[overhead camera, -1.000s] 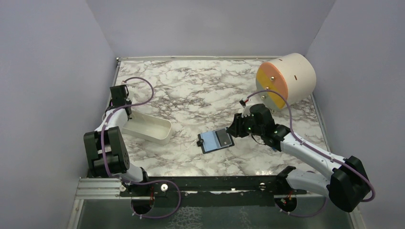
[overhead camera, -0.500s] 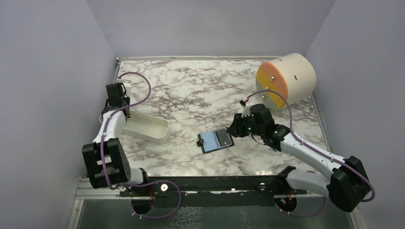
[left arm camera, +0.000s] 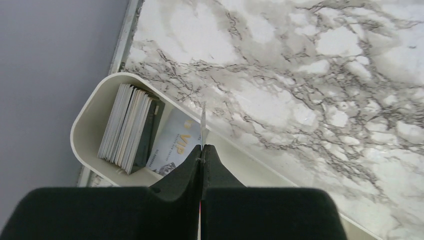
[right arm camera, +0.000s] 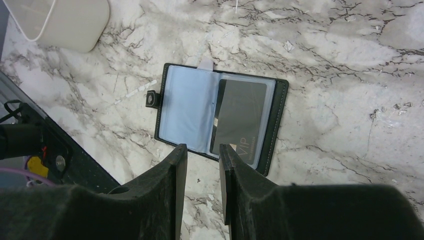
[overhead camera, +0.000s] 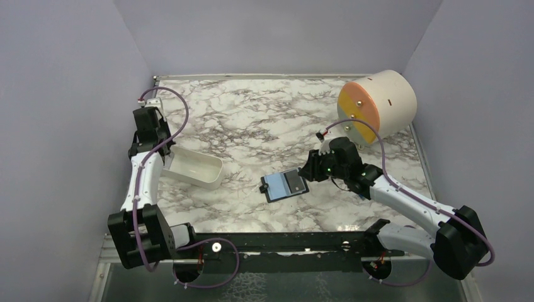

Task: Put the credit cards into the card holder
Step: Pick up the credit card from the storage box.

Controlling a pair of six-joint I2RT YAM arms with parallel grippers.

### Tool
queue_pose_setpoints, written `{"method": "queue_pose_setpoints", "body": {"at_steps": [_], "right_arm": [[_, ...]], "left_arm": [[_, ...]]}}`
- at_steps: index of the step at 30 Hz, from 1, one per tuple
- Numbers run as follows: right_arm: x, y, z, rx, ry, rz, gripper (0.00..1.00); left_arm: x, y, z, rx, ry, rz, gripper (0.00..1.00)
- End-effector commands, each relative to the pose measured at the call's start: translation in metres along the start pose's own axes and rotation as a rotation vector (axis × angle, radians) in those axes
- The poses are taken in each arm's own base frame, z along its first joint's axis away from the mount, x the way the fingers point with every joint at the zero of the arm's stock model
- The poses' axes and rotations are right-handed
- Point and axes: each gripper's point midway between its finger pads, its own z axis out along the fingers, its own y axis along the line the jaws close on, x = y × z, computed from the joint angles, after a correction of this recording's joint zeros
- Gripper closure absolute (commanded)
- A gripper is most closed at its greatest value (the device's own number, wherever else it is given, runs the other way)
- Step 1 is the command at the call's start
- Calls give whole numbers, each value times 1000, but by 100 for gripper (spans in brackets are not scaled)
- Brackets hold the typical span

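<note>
The card holder (overhead camera: pixel 284 185) lies open on the table, light blue inside, with a dark card (right arm camera: pixel 239 117) in its right pocket (right arm camera: pixel 220 118). My right gripper (right arm camera: pixel 202 150) hovers open and empty just at its right edge. My left gripper (left arm camera: pixel 202 147) is shut on a thin card (left arm camera: pixel 202 125) seen edge-on, held above the white tray (left arm camera: pixel 87 125). The tray holds a stack of cards (left arm camera: pixel 131 128) on edge and a pale VIP card (left arm camera: pixel 175 142) lying flat. In the top view the left gripper (overhead camera: pixel 151 135) is above the tray's left end (overhead camera: pixel 192 167).
A large cream cylinder with an orange face (overhead camera: pixel 376 104) lies at the back right. The enclosure's grey walls stand close on the left and right. A metal rail (overhead camera: pixel 252 242) runs along the near edge.
My left arm has risen and swung back and left over the tray's end, with a card pinched in it. The right arm and the card holder have not moved.
</note>
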Motion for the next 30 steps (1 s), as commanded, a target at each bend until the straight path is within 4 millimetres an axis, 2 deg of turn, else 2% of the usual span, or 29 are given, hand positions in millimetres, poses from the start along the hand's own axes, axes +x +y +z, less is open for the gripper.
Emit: {"method": "queue_pose_setpoints", "body": {"at_steps": [1,4,11,22,30], "right_arm": [[-10,14,-4,-39,-6,20,69],[-14,19,-4,-62,-10,33,69],[-35,38,-7,-121,-51,70,70],[-61,88,-15,-376,-120,145,70],[-74,126,-27,-616,-139,186,67]], "left_arm": [[-23,-24,-30,122,-65,-143,100],[-27,-42,-44,219,-73,-198,100],[-31,-106,-80,606,-12,-286,100],[-9,-187,-149,1063,87,-343,100],[5,-227,-195,1262,111,-389,100]]}}
